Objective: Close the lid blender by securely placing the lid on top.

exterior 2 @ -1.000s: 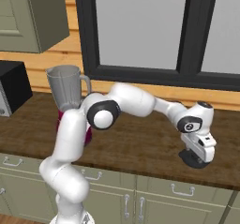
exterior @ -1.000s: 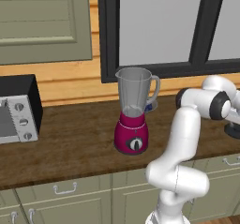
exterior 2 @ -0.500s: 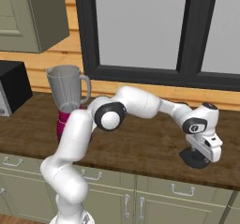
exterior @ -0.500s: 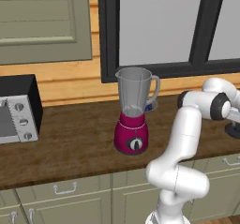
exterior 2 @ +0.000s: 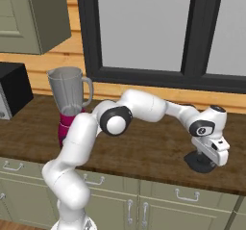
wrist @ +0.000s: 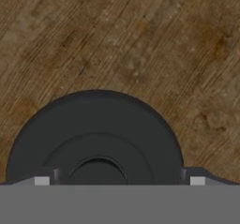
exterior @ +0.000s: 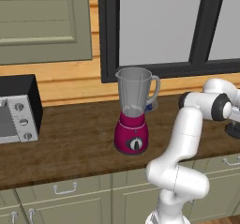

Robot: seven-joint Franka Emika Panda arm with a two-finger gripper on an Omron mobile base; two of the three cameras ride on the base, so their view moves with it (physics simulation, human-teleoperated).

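Over the last second the arm has stretched further to its right, at about the same height: the pincer [exterior 2: 207, 162] was already low over the small round flat black disc lid [exterior 2: 198, 162] and still is, low over the dark wooden desk [exterior 2: 158, 147]. So the approach looks done and the grasp step is next; nothing lifted yet, lid flat on the desk. In the hand view the lid [wrist: 96, 138] sits below the pincer, off-centre, its raised middle knob nearer the left tip than the right; the right tip appears at the edge of the disc, the left one well inside it. That reads as spread wide, though narrower than the lid, over it rather than clamped. Contact with the rim: can't tell, the tips are mostly cut off at the bottom. It holds nothing so far as I can judge. The blender with magenta rounded base and tall clear greyish jar [exterior: 133, 110] stands well away from the pincer, far along the desk on the arm's left, jar top open. Silver-and-black toaster oven [exterior: 16, 108] further off still, beyond the blender.
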